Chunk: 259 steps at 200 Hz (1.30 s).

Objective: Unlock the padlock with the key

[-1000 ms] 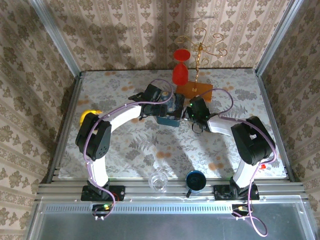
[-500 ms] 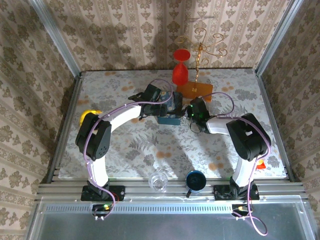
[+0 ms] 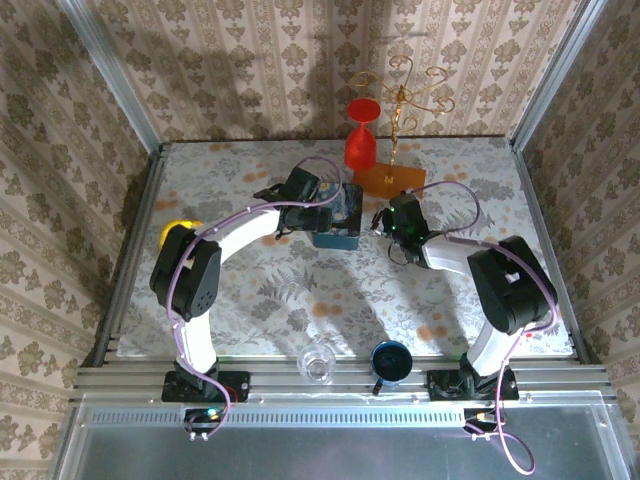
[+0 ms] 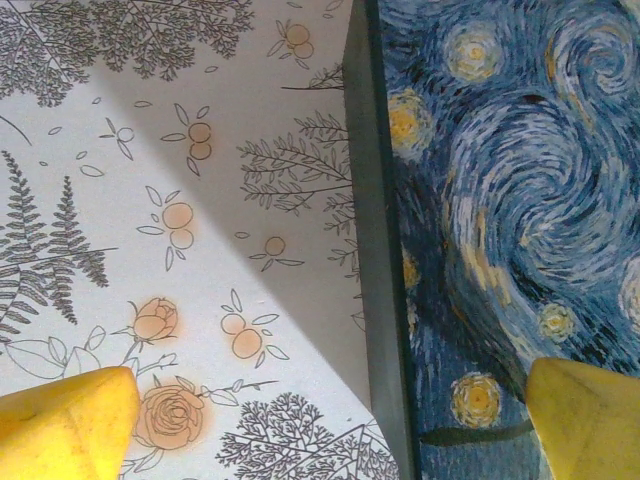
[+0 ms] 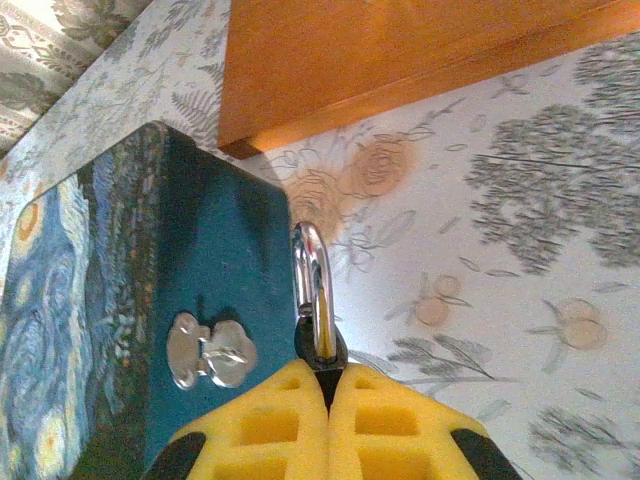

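1. At the bench's [image 3: 250,290] left edge, a yellow object [image 3: 170,232] lies half hidden behind the left arm.
2. Right of it, the left claw [image 3: 335,205] sits at the blue swirl-painted tin [image 3: 340,225]. Its wrist view has the left claw [image 4: 330,430] spread wide, with one yellow fingertip [image 4: 65,425] over the flowered bench cloth [image 4: 180,200] and the other over the tin's lid [image 4: 510,200], so the claw straddles the tin's dark side wall.
3. On the tin's teal side [image 5: 230,260] sits a small silvery clasp [image 5: 210,350].
4. Just beside that side stands the padlock [image 5: 313,290] — a silvery shackle rising from a tiny dark body.
5. The right claw [image 5: 328,385] has its yellow fingers [image 5: 390,420] pressed together, and the padlock's dark body sits right at their tips. Whether they pinch it cannot be told.
6. Beyond the padlock lies an orange wooden board [image 5: 400,60] — in the top view, the board [image 3: 388,180] carries a red goblet-shaped piece [image 3: 361,135] and a gold wire stand [image 3: 405,90].
7. At the near edge stand a clear glass [image 3: 317,362] and, to its right, a blue cup [image 3: 391,358].
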### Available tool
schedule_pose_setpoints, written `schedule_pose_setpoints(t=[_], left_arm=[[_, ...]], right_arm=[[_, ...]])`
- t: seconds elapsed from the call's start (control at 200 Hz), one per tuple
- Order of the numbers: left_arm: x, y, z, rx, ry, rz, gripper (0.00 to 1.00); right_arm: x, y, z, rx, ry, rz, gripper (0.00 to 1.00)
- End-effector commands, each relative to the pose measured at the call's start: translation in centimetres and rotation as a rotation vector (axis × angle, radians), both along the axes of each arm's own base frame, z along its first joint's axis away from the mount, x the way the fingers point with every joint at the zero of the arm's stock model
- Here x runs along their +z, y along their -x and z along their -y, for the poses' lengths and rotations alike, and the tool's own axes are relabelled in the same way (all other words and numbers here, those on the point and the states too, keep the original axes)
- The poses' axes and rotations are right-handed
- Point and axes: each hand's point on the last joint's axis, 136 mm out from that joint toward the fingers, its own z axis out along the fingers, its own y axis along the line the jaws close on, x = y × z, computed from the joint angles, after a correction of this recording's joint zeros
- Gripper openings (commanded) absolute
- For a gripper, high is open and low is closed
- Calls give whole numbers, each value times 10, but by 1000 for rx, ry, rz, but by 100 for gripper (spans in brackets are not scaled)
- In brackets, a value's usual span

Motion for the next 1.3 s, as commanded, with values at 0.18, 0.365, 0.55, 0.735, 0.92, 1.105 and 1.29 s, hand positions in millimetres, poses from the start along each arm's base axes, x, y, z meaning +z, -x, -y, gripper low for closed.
schedule_pose_setpoints(t=[0.18,0.365,0.55,0.735,0.92,1.105,1.29], left_arm=[[-44,34,-72,40,-225,-172,100],[-25,32,-79,53,-202,-135,100],[-18,34,-103,97,-221,-122,100],[-19,33,-139,178,-229,-129,100],[3,30,-136,193,-145,-83,100],[26,33,-117,214,31,-43,100],[44,39,-117,293,131,-4,100]], right_arm=[[10,37,22,16,118,-59,0],[-1,71,20,127,156,-188,0],[-7,101,19,235,147,-276,0],[4,117,27,286,87,-283,0],[1,119,23,387,3,-299,0],[-18,112,6,523,-44,-376,0],[-40,96,8,528,-39,-432,0]])
